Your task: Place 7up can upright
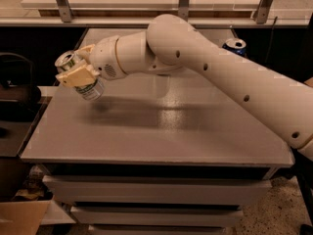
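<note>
Over the left side of the table (195, 141), the gripper (76, 67) holds the 7up can (92, 89).
Fingers (78, 76) pinch its middle; tilted, top up-left.

The grey table (146, 136) has a smooth, faintly glossy top. A blue drink can (235, 45) stands upright at its far right corner. Above its left edge, the gripper (77, 68) clasps the tilted 7up can (91, 89), clear of the surface.

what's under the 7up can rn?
Bare table and a shadow; nothing else. The tool, over the table's left edge, holds the 7up can tilted in the air. Tool covers can's middle.
</note>
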Controlling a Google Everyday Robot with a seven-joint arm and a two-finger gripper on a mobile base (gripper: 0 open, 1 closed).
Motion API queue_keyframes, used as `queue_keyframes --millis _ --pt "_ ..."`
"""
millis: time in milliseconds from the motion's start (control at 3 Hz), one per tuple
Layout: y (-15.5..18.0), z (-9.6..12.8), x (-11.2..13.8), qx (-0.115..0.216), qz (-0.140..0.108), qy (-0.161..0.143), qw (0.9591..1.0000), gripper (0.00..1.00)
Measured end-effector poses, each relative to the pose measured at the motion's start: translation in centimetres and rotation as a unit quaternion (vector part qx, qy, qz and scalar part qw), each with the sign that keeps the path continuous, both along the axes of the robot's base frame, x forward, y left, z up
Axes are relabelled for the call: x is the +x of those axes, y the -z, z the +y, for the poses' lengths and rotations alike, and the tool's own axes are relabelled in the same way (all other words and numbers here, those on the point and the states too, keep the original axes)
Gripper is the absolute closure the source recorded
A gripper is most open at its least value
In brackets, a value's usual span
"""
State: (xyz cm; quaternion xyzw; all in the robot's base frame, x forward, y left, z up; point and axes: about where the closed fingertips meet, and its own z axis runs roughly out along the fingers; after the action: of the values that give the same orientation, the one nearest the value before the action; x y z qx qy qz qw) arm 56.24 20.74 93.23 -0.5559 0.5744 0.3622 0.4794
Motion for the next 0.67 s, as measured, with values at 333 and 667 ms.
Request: queue_keyframes --millis 333,667 --pt "0.38 -0.14 0.11 0.029 -0.005 -0.007 0.9996 1.00" --pt "0.38 -0.44 0.16 0.054 -0.011 -0.011 0.9984 1.00"
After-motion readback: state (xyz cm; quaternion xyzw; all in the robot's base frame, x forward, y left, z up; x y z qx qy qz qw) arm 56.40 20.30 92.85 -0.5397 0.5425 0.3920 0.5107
